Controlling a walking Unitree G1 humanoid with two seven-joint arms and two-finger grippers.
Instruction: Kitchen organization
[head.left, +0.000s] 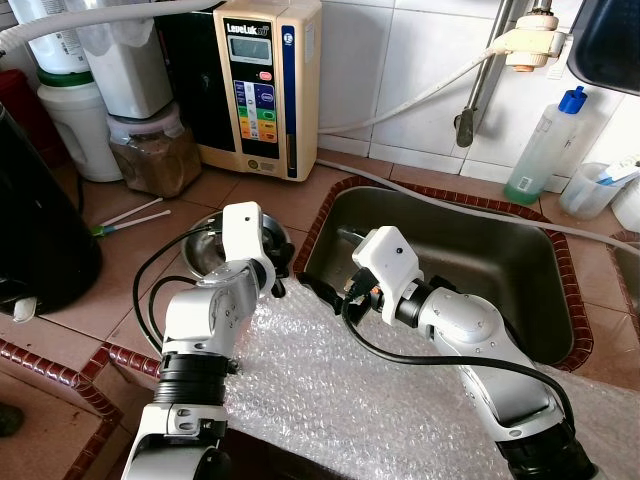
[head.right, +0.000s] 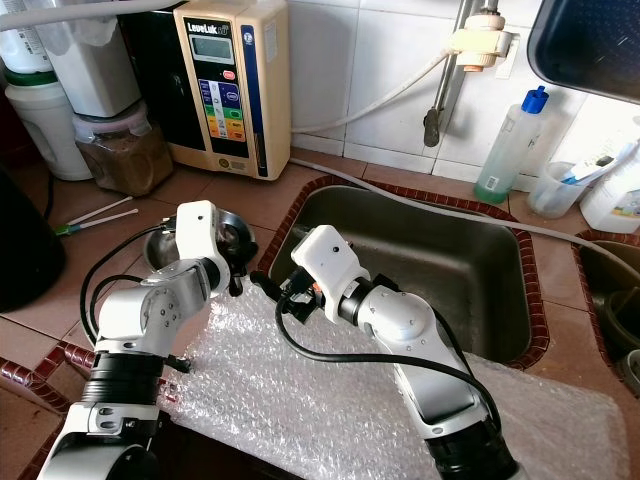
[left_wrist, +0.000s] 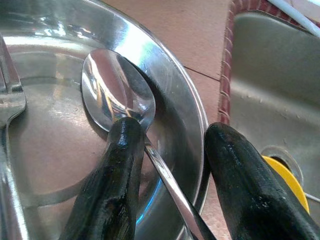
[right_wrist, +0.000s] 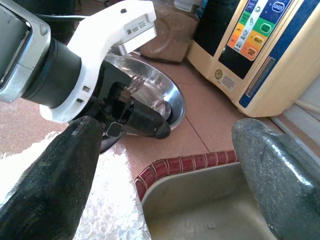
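Reaching into the steel bowl (head.left: 205, 250) on the table (head.left: 120, 320), the left hand (head.left: 272, 280) looks mid-pickup. Its wrist view shows fingers (left_wrist: 112, 180) parted, straddling a shiny spoon (left_wrist: 117, 95) against the bowl's rim; closing comes next. Right hand (right_wrist: 160, 165) hovers wide at the sink (right_wrist: 200, 200) edge.

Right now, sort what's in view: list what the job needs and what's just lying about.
In play:
- spoon between the open fingers of the left claw
- steel bowl holding it
- fork in the bowl
- right claw, open over the sink edge

Lying about:
- water ionizer
- blue-capped bottle
- bubble wrap
- jar of brown powder
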